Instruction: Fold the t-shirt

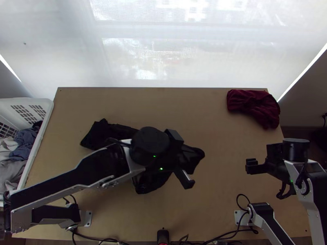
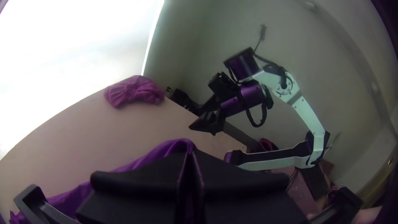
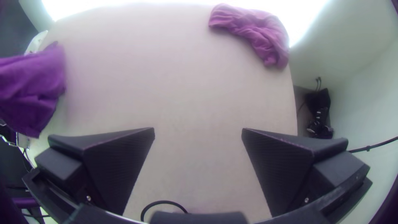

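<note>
The left hand (image 1: 183,158) grips the bunched black shirt (image 1: 100,134). Right of that shirt, the right hand (image 1: 251,165) hangs wide open.

The top view was taken from a fixed position high over the near edge of the wooden table (image 1: 229,171), angled steeply down and covering its full breadth. The left wrist view was set high above the tabletop, at a shallow angle, facing across it toward the right arm (image 1: 314,200) and side wall (image 2: 331,83). The right wrist view was pitched further down, toward the far edge. All three shared the crumpled dark-red cloth (image 1: 253,107) at the far right corner.
</note>
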